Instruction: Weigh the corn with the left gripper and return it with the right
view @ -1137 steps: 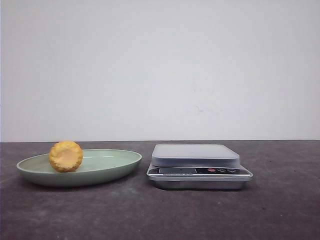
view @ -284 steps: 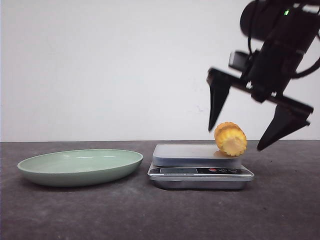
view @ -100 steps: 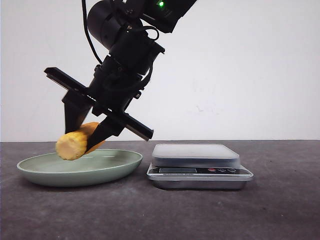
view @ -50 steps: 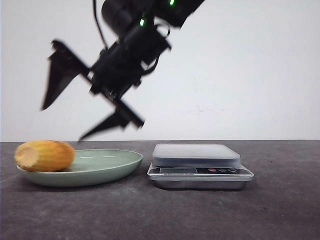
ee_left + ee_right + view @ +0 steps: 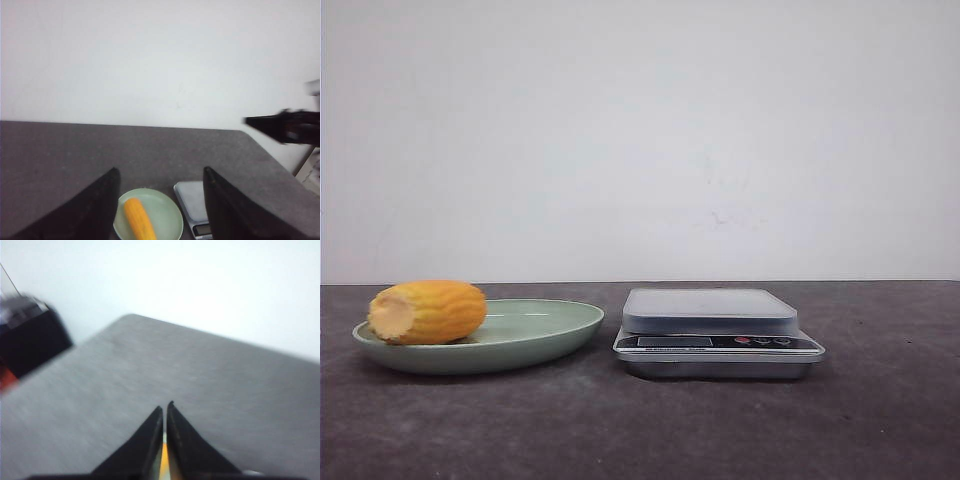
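From my station, the front view no longer showed the right arm that had hung over the plate half a second before; both arms had left that view. The corn [image 5: 428, 312] had rolled slightly rightward and lay on its side at the left end of the plate [image 5: 540, 335], pale cut end toward the left, its ribbed yellow-orange kernels facing me. To the right, just beside the plate, the scale [image 5: 718, 335] stood bare on the dark counter [image 5: 640, 430]. In the left wrist view the left claw [image 5: 161, 207] was spread wide and held nothing, with corn, plate and scale far below. In the blurred right wrist view the right claw [image 5: 165, 442] had its fingers nearly touching, clenched on nothing.
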Action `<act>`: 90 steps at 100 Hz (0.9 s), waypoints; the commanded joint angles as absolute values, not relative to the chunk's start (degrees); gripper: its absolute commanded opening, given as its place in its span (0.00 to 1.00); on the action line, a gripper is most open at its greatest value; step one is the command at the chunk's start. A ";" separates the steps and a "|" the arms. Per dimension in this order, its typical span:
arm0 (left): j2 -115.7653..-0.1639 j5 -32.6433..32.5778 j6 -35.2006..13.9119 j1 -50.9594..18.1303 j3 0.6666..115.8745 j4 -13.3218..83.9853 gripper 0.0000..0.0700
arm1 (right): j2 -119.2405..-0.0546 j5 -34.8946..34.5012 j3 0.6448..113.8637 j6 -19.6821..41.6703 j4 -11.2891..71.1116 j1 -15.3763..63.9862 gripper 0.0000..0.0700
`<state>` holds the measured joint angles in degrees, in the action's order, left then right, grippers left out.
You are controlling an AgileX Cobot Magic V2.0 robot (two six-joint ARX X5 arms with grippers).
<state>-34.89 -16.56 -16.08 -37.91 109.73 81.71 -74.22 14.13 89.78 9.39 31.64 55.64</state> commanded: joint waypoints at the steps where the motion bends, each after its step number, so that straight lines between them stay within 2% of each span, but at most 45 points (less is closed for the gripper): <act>1: -35.11 -16.45 -16.12 -38.22 109.67 84.84 0.44 | -71.68 19.46 90.30 1.21 35.51 59.46 0.00; 8: -35.11 -16.47 -16.12 -38.22 107.61 84.82 0.44 | -68.20 27.70 89.10 1.26 36.99 63.64 0.00; 15: -35.09 -16.45 -16.10 -38.22 104.86 84.84 0.41 | -63.99 34.28 85.41 0.91 33.01 67.94 0.00; 19: -35.09 -16.45 -16.08 -38.22 103.13 84.82 0.29 | -61.30 34.83 82.30 -0.82 29.04 70.06 0.00; 25: -34.72 -16.49 -15.99 -38.22 100.44 84.82 0.00 | -56.86 34.22 76.69 -5.06 22.37 72.47 0.00; 32: -34.33 -16.80 -15.99 -38.22 97.47 84.79 0.01 | -52.40 33.71 70.13 -9.87 16.53 74.54 0.00; 39: -34.00 -16.93 -16.01 -38.22 95.20 84.79 0.01 | -49.08 33.71 65.12 -10.98 14.63 75.37 0.00; 50: -34.00 -16.86 -16.34 -38.22 93.65 84.79 0.01 | -46.50 33.98 62.78 -10.92 19.16 75.16 0.00; 58: -34.00 -16.62 -18.44 -38.22 93.69 84.79 0.02 | -45.67 33.93 62.78 -10.94 22.00 75.16 0.00; 90: -34.00 -16.47 -18.70 -38.22 93.71 84.79 0.02 | -45.54 33.91 62.78 -10.92 22.33 75.16 0.00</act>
